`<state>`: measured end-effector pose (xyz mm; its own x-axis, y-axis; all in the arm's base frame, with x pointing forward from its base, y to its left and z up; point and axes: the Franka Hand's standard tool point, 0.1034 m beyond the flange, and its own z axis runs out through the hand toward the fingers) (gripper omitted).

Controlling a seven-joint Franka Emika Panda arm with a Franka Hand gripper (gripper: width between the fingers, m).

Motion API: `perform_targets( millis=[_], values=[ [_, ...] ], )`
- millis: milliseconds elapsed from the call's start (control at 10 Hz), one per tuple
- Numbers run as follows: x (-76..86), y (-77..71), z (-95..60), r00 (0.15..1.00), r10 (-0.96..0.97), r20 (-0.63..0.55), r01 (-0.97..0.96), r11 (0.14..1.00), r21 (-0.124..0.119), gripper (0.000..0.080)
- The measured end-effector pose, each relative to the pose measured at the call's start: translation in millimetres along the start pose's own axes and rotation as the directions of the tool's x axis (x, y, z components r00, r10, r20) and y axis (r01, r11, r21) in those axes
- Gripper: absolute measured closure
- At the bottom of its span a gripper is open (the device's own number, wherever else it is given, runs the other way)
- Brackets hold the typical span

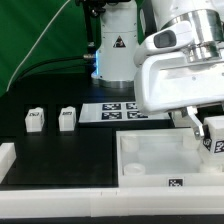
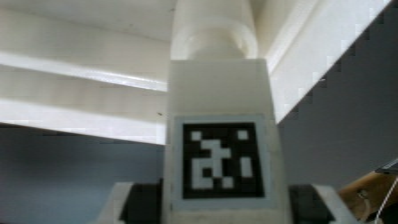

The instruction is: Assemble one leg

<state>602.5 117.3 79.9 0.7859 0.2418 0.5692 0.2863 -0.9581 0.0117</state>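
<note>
The exterior view shows the tool (image 1: pixel 204 129) gripping the leg (image 1: pixel 214 138) over the white tray part's (image 1: pixel 140 160) corner at the exterior view's right. The wrist view shows it clamped between the fingers (image 2: pixel 137 204); any tilt could jam it as it seats.

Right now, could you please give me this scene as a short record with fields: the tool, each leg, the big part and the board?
tool: tool closed on the held leg
held leg: held leg sits between the fingers with a tag facing the wrist camera
position: by the square tray part, at the exterior view's right; contact cannot be told
other legs: first loose leg and second loose leg stand apart on the table
marker board: marker board lies flat behind the tray part
</note>
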Motion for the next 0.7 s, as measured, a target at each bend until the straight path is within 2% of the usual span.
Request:
perform_targets(
  millis=[100, 200, 300, 400, 500, 700],
  values=[
    [-1.7, 0.1, 0.4, 1.000, 0.001, 0.010, -0.001, 1.000, 0.002, 0.0506],
    [-4.3, 1.2, 1.2, 1.000, 0.002, 0.020, -0.002, 1.000, 0.003, 0.0343],
    [-4.7, 2.5, 1.1, 1.000, 0.004, 0.021, -0.004, 1.000, 0.002, 0.0220],
    [-4.9, 3.7, 1.1, 1.000, 0.006, 0.021, -0.006, 1.000, 0.000, 0.0220],
    [-5.0, 4.0, 1.1, 1.000, 0.006, 0.021, -0.006, 1.000, 0.000, 0.0164],
    [-3.9, 4.9, -0.1, 1.000, 0.006, 0.025, -0.006, 1.000, 0.000, 0.0154]
  ],
)
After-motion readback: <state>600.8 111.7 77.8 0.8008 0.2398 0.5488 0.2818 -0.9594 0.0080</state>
